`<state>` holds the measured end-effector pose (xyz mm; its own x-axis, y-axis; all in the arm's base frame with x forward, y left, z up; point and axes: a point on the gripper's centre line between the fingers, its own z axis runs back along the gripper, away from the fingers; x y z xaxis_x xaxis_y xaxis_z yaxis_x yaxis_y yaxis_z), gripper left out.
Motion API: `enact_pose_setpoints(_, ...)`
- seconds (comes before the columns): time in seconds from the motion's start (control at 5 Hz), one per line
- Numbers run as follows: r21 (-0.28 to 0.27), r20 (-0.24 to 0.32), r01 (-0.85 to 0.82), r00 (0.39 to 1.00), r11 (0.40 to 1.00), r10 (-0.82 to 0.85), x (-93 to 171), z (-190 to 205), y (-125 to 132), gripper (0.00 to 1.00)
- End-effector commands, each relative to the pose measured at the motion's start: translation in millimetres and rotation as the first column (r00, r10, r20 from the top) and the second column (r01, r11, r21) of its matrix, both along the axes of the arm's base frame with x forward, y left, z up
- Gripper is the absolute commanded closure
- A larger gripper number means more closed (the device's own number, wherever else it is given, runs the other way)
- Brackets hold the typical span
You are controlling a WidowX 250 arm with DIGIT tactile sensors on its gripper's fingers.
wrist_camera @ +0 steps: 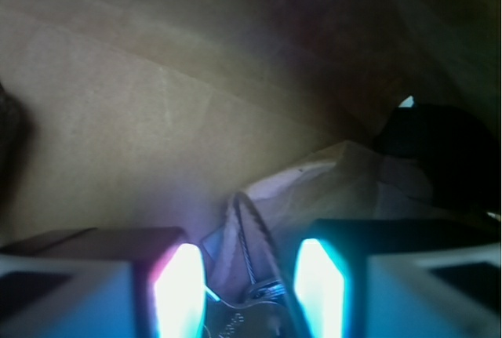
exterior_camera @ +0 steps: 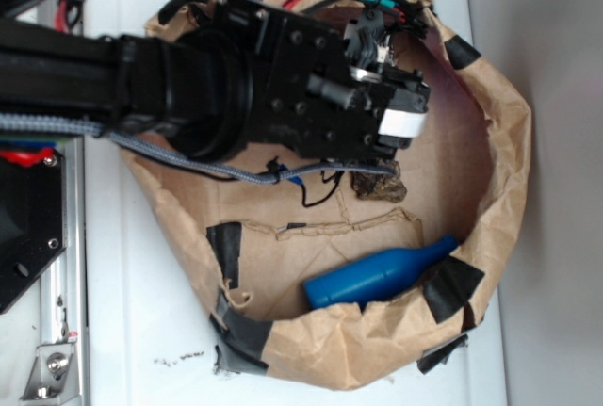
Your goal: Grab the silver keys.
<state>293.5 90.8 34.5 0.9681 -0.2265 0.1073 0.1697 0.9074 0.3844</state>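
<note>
The silver keys (wrist_camera: 239,321) show at the bottom of the wrist view. A flat grey key head spans the gap between my two glowing pads (wrist_camera: 179,291), and a thin wire ring (wrist_camera: 252,232) stands up from it. My gripper (wrist_camera: 249,295) is closing on the silver keys, above crumpled pale paper. In the exterior view my gripper (exterior_camera: 407,109) reaches into the upper right of the brown paper bag (exterior_camera: 499,180), and my arm and fingers hide the keys there.
A brown lumpy rock (exterior_camera: 379,186) lies just below my gripper. A blue plastic bottle (exterior_camera: 382,274) rests along the bag's lower wall. Black tape patches (exterior_camera: 452,285) dot the rim. Loose cables (exterior_camera: 316,194) trail over the bag floor.
</note>
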Motion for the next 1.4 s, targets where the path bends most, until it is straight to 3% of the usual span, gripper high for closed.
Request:
enact_pose_setpoints(0.0,0.006,0.057,0.018,0.998,1.0,-0.018,9,16,-3,1.0)
enact_pose_setpoints(0.2,-0.024,0.045,0.033,0.998,0.999,-0.032,4,26,-3,1.0)
enact_pose_setpoints(0.4,-0.091,0.019,0.033,0.999,0.995,-0.032,-4,54,-2,1.0)
enact_pose_setpoints(0.6,-0.218,-0.003,0.053,0.998,0.975,-0.055,-21,103,0,1.0)
enact_pose_setpoints(0.8,-0.375,0.021,0.119,0.993,0.919,-0.12,-40,148,-1,1.0)
enact_pose_setpoints(1.2,-0.386,0.063,0.104,0.994,0.917,-0.086,-40,125,-25,1.0)
